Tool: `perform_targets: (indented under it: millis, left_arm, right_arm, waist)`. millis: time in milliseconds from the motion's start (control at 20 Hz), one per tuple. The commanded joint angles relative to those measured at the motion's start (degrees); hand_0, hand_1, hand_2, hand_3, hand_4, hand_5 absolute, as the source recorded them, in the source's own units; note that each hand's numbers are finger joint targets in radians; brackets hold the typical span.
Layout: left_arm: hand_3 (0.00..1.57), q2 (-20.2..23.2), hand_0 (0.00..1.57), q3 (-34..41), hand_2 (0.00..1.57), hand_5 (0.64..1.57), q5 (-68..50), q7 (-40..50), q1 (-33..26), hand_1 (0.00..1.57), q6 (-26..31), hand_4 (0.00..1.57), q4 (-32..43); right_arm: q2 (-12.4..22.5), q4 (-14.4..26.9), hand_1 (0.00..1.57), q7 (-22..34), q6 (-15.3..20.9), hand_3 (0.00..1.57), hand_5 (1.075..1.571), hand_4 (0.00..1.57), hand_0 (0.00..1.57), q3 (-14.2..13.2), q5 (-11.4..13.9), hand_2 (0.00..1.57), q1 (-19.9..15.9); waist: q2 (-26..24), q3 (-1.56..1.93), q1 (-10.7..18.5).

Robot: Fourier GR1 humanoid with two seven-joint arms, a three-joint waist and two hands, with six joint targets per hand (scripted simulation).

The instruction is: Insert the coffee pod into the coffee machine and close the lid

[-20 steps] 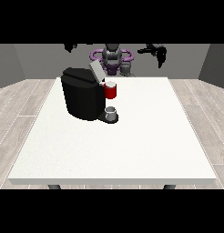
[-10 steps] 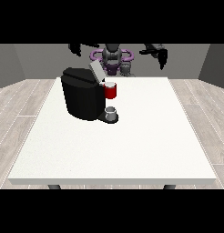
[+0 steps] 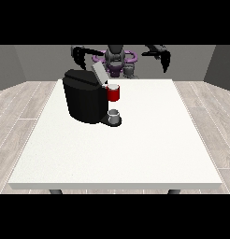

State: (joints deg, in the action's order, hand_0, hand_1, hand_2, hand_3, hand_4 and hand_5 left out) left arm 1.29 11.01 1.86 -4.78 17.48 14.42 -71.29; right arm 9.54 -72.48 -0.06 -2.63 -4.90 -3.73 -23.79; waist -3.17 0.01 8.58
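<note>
Both hands are raised above the far edge of the tabletop (image 3: 149, 140), and neither holds anything. Whether the hand at the view's left (image 3: 80, 54) or the hand at the view's right (image 3: 164, 59) is wide or closed cannot be told.

The coffee machine (image 3: 83, 100) stands below and in front of the hand at the view's left, with its lid (image 3: 99, 73) tilted up. A red thing at the machine (image 3: 114, 93) sits at its front.

The pod cannot be picked out with certainty. One grey thing (image 3: 130, 70) lies at the tabletop's far edge, below and inward of the hand at the view's right. Another grey thing (image 3: 114, 115) rests at the machine's base, well forward of both hands.

The step in hand appears to be the reach for the pod. It would go best if the nearer hand came down straight over the pod, clear of the raised lid, and closed round its sides so that the pod stays upright for insertion.

Compared with half a second ago, both hands sit slightly lower. The machine, lid and grey things lie as they did.
</note>
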Motion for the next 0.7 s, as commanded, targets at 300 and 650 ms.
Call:
perform_targets:
  millis: [300,650]
  left_arm:
    - [0.0,4.8,0.0,1.0,0.0,1.571,-4.7,2.1,-2.8,0.0,1.9,0.0,-7.1]
    - [0.0,1.9,0.0,-2.0,0.0,1.571,-2.0,0.2,-6.4,0.0,-3.4,0.0,-8.5]
  right_arm:
    - [0.9,7.8,0.0,-2.0,-1.8,0.0,1.571,0.0,0.0,-1.2,0.8,0.0,-7.1]
    - [-1.2,8.6,0.0,-2.3,-1.4,0.0,1.571,0.0,0.0,1.4,3.7,0.0,-7.6]
  waist:
    - [4.4,-0.01,-0.9]
    - [3.7,-0.01,-2.8]
